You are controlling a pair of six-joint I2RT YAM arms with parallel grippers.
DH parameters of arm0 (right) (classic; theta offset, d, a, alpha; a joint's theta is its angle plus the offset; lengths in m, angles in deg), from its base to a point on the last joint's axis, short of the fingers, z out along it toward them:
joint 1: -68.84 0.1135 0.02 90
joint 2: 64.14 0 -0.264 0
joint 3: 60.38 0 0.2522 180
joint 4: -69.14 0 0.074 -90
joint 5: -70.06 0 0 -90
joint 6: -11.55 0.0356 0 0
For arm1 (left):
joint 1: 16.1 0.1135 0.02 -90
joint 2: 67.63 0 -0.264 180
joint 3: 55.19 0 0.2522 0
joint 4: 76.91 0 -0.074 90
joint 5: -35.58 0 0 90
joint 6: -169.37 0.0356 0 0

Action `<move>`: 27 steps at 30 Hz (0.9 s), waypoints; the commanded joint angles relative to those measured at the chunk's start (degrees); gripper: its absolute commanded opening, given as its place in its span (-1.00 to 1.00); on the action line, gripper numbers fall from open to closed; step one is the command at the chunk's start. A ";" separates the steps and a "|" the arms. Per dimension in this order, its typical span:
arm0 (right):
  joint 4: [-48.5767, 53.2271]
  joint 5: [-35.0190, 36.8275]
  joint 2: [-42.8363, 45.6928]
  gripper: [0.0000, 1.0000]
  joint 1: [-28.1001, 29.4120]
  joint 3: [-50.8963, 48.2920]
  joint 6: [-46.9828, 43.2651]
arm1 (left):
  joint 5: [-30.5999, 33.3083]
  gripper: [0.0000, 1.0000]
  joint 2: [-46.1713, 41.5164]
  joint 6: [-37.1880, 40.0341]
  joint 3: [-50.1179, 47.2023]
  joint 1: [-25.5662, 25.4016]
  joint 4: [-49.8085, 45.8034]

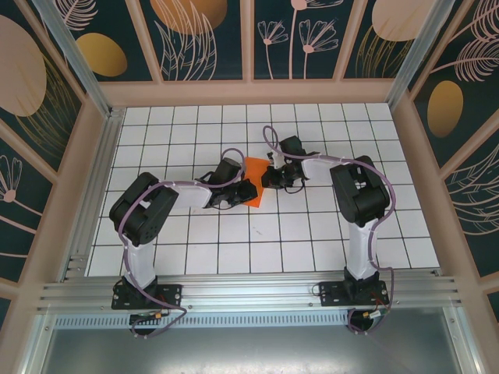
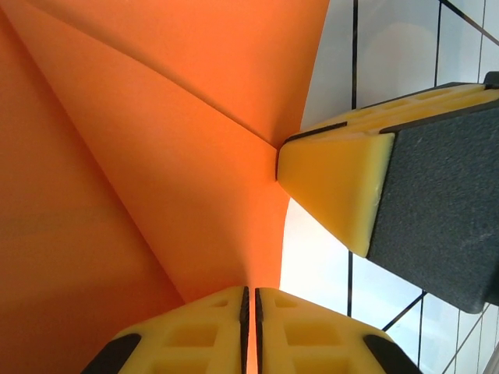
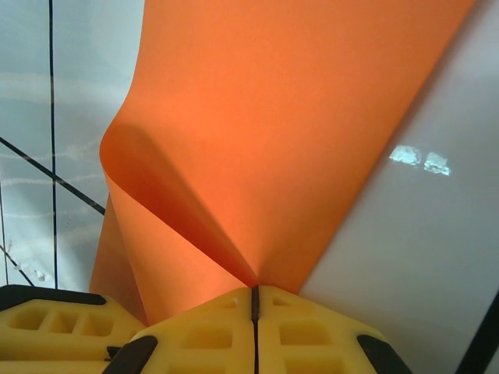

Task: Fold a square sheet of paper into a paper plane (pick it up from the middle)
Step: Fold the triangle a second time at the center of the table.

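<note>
Two robot arms meet over the middle of a white tiled table (image 1: 195,234), with an orange paper sheet (image 1: 254,175) pinched between them.

The left gripper (image 2: 250,292) is closed tight: its two yellow fingers press together with only a hairline seam between them, and the edge of the paper is caught in that seam. The right gripper (image 3: 255,292) is closed the same way, clamped on the point where the paper's creases run together. The two grippers sit just beside each other, and one yellow finger (image 2: 335,187) of the right one touches the paper's edge in the left wrist camera.

The fingers are blocky yellow plastic with moulded hollows and dark, grainy pads. The paper is thin, matte and bright orange. It is no longer flat: one sharp crease fans out from the grip, and a soft rolled fold curls beside it (seen from the right wrist).

From above, the paper lies between the two wrists near the table's centre. Its long axis runs roughly from the far side toward the near edge, and it narrows to a corner that points toward the arms' bases.
</note>
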 commanded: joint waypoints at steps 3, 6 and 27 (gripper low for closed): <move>0.50 0.40 -1.63 -0.86 0.52 1.55 0.35 | -0.54 -0.72 1.33 -0.68 0.17 -0.66 -0.35; 0.36 0.31 -1.84 -0.85 0.45 1.62 0.82 | -0.82 -0.69 1.34 -0.62 0.20 -0.59 -0.08; 0.62 0.22 -3.11 -0.85 0.54 1.81 1.87 | -4.51 -0.63 -1.82 -3.51 -3.05 -1.99 6.04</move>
